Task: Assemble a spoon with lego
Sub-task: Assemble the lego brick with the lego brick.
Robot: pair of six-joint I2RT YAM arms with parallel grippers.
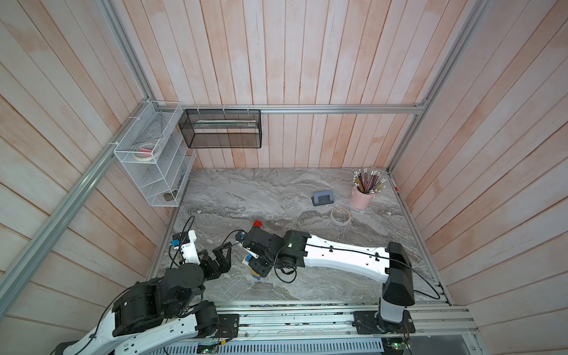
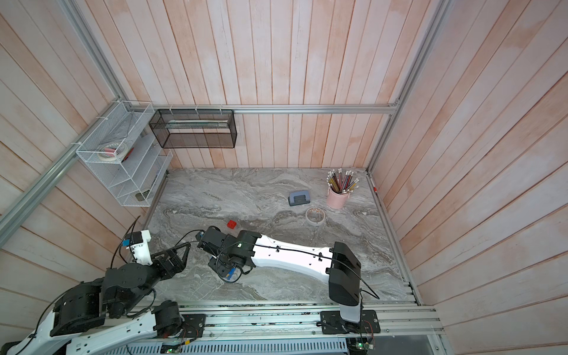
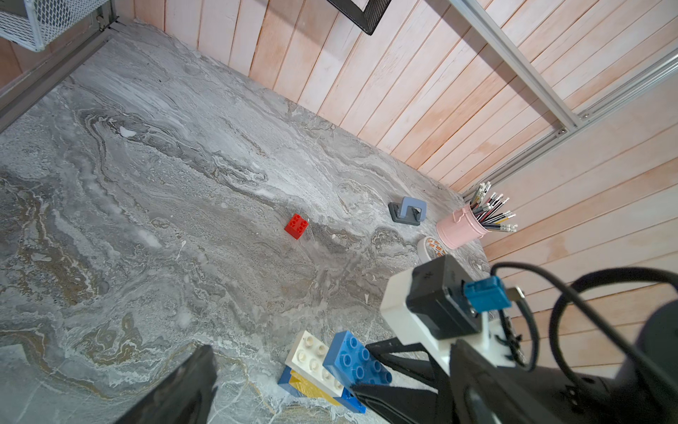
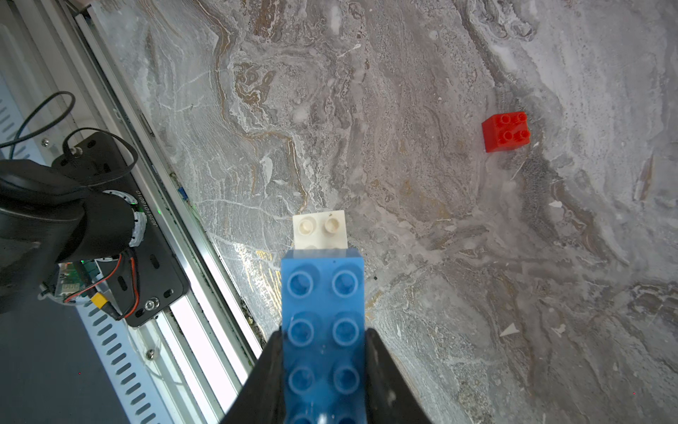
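Partly built: spoon [image 3: 330, 367] stacked from blue, yellow and white lego, well apart from the red brick [image 3: 296, 226], on the rail side, gripped at its blue top by the right fingers [image 4: 381, 367]. Left fingers [image 3: 176, 385] spread wide, empty. Not yet joined: the red brick, loose on the desk [image 3: 146, 183], so the tip remains to fit. Right wrist view gives only blue over white; left wrist view adds the yellow and blue layers beneath.

Top views look steeply down; closer wrist views share the red brick [image 3: 296, 226].
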